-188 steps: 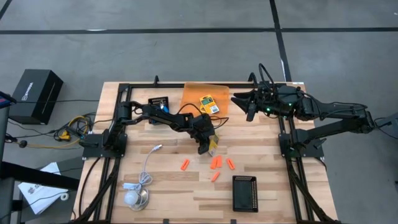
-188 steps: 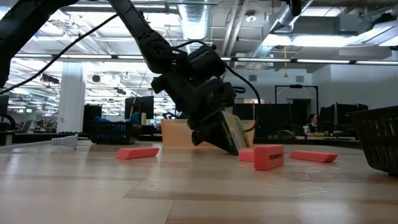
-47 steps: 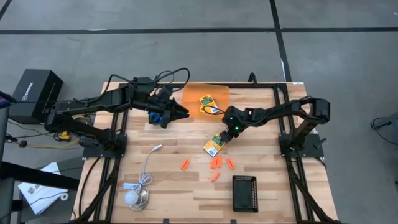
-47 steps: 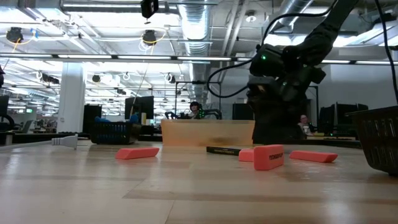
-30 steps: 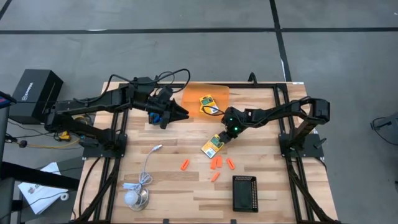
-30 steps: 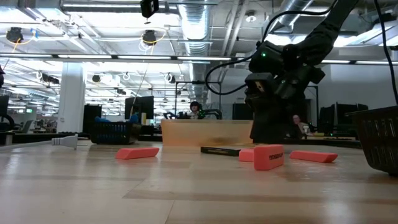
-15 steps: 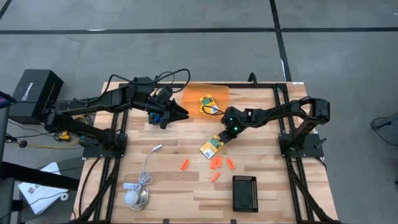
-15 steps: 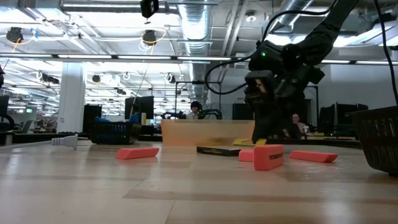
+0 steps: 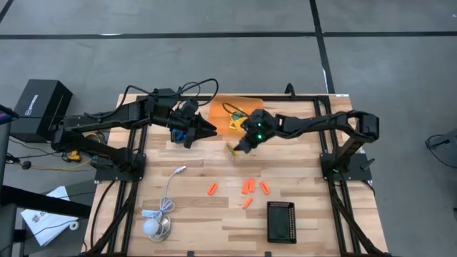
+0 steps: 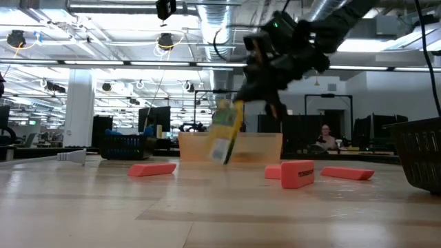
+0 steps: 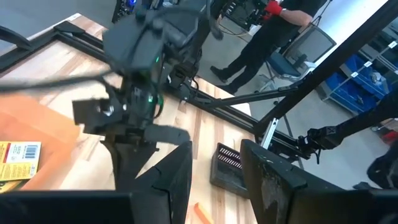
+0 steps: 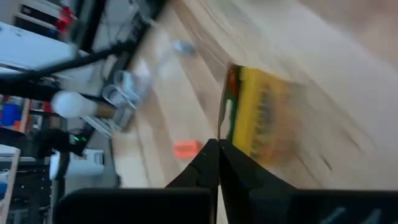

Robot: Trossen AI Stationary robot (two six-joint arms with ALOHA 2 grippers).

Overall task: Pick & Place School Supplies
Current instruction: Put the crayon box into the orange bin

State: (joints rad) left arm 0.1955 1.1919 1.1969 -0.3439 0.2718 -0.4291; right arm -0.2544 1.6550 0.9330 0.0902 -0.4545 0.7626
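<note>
Arms first, from the high view: the right arm stretches from its base at the table's 3 o'clock side toward the middle, elbow bent, and the right gripper point(image 9: 240, 146) has a yellow-and-green crayon box point(image 9: 233, 148) pinched at its tip, just at the 6 o'clock edge of the flat orange sheet point(image 9: 221, 107). A second crayon box point(image 9: 236, 119) lies on that sheet. The left arm reaches in from 9 o'clock, and the left gripper point(image 9: 208, 129) sits just off the sheet's 9 o'clock edge with something blue point(image 9: 180, 133) beside its wrist, too small to identify. Short orange sticks point(image 9: 248, 188) are scattered on the pale wooden planks toward 6 o'clock, with a black tray point(image 9: 281, 221) beyond them and a white cable point(image 9: 167, 193) at 7 o'clock.

Low view: the right gripper point(image 10: 238, 103) hangs above the tabletop with the box point(image 10: 224, 133) dangling from it, tilted and clear of the wood. The sticks point(image 10: 296, 173) look chunky, matte and rectangular.

Left wrist view: the left arm's dark fingers point(image 11: 175, 177) are spread apart with nothing between them.

Right wrist view: the fingers point(image 12: 200, 168) are pressed close together on the edge of the box point(image 12: 261, 117), which looks like thin printed cardboard.
</note>
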